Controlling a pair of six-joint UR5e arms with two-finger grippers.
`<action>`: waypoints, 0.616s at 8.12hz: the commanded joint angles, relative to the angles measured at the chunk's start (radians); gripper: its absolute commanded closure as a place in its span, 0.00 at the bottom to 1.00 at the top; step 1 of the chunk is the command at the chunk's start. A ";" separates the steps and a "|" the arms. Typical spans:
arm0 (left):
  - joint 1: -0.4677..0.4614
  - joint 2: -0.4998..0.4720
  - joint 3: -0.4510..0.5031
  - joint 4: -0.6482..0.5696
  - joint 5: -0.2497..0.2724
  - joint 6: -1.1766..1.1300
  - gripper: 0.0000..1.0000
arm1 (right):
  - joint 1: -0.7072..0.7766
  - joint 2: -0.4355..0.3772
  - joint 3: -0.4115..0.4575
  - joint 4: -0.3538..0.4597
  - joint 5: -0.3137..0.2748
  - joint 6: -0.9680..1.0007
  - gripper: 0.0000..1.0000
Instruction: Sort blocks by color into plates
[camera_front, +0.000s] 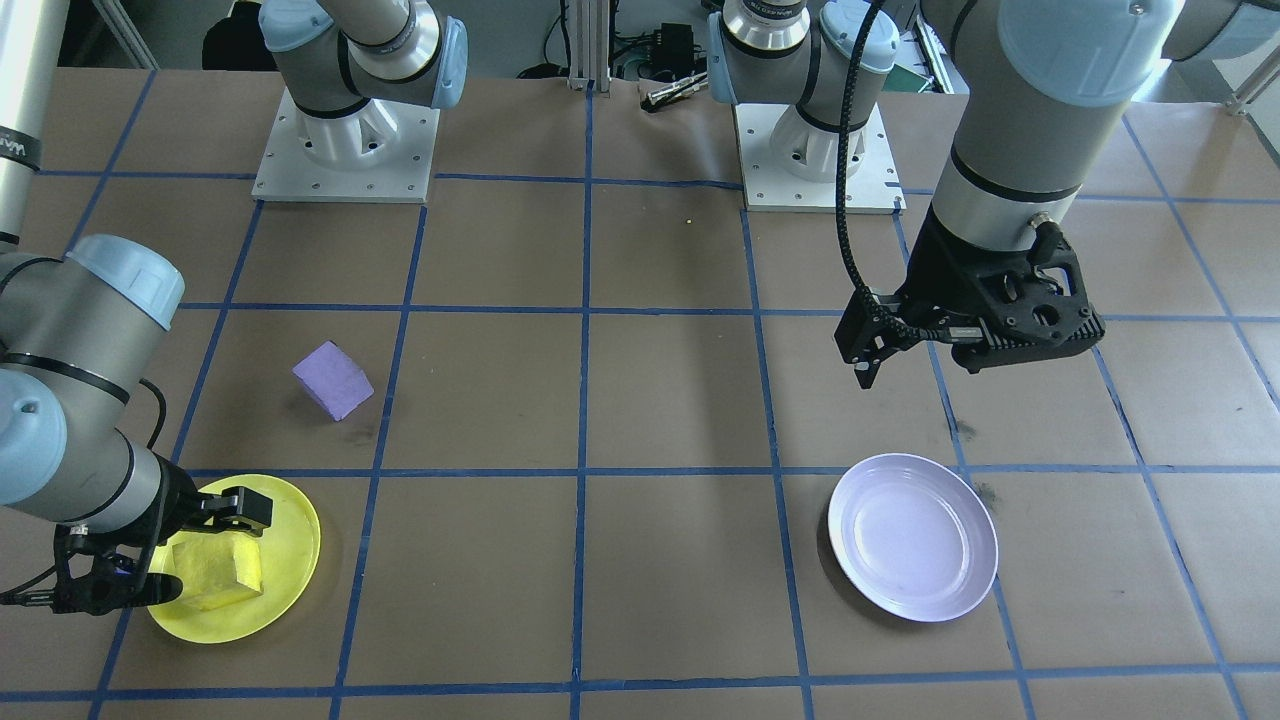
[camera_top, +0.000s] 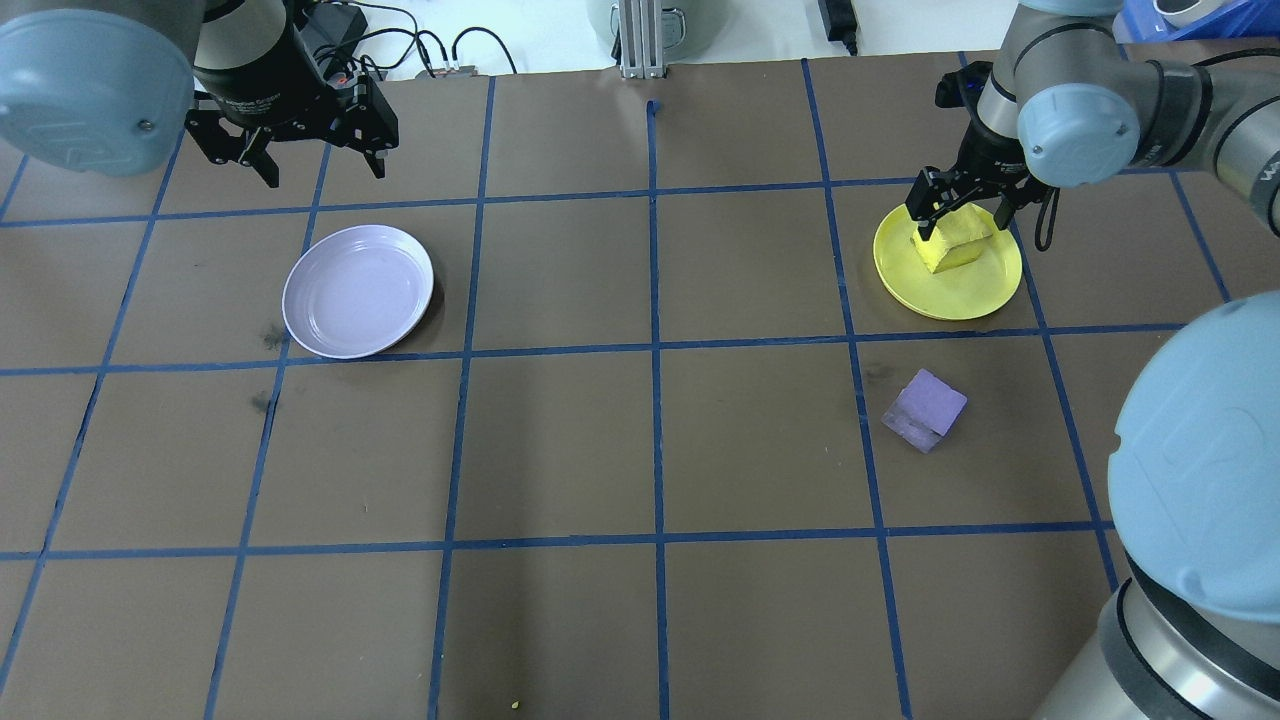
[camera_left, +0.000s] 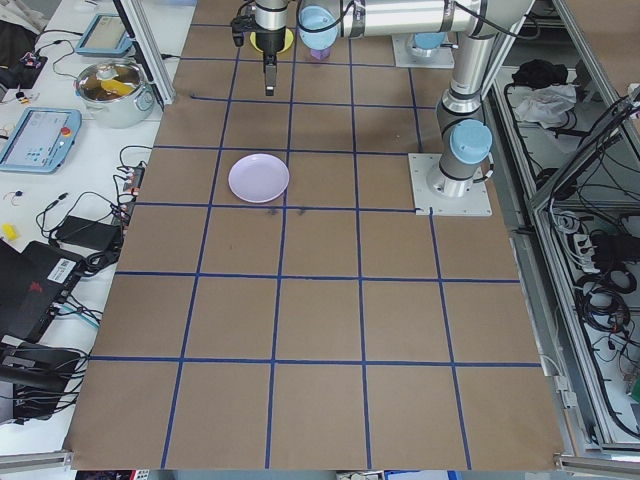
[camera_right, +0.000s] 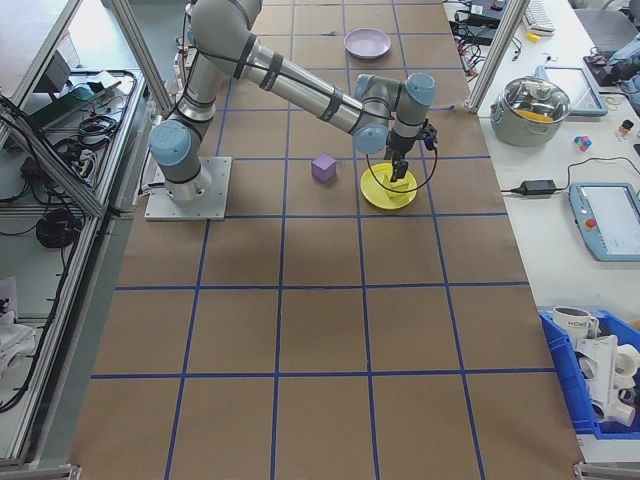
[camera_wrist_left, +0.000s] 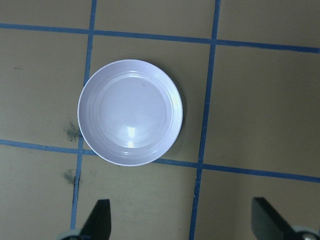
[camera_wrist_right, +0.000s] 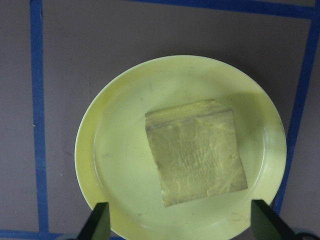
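Note:
The yellow block (camera_wrist_right: 197, 157) lies in the yellow plate (camera_wrist_right: 115, 150), a little off centre. My right gripper (camera_top: 962, 218) hangs just above it, open, with a finger on either side of the block and apart from it. In the front view the same gripper (camera_front: 200, 550) straddles the yellow block (camera_front: 215, 575) on the yellow plate (camera_front: 290, 530). On the table near that plate rests the purple block (camera_top: 925, 410), tilted. The lavender plate (camera_top: 357, 290) holds nothing. My left gripper (camera_top: 323, 170) hovers open beyond it, high off the table.
Both arm bases (camera_front: 345, 150) (camera_front: 815, 160) stand on the robot's side of the table. Blue tape lines divide the brown surface into squares. A metal pot (camera_left: 112, 88), cables and devices sit on the bench past the table's far edge.

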 joint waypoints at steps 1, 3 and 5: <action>0.000 0.000 -0.010 0.002 -0.002 -0.009 0.00 | 0.002 -0.116 0.062 0.150 0.004 0.060 0.00; 0.000 -0.007 -0.012 0.007 -0.001 -0.015 0.00 | 0.003 -0.199 0.191 0.151 0.012 0.138 0.00; 0.000 -0.010 -0.012 0.014 -0.002 -0.015 0.00 | 0.002 -0.266 0.314 0.080 -0.006 0.280 0.00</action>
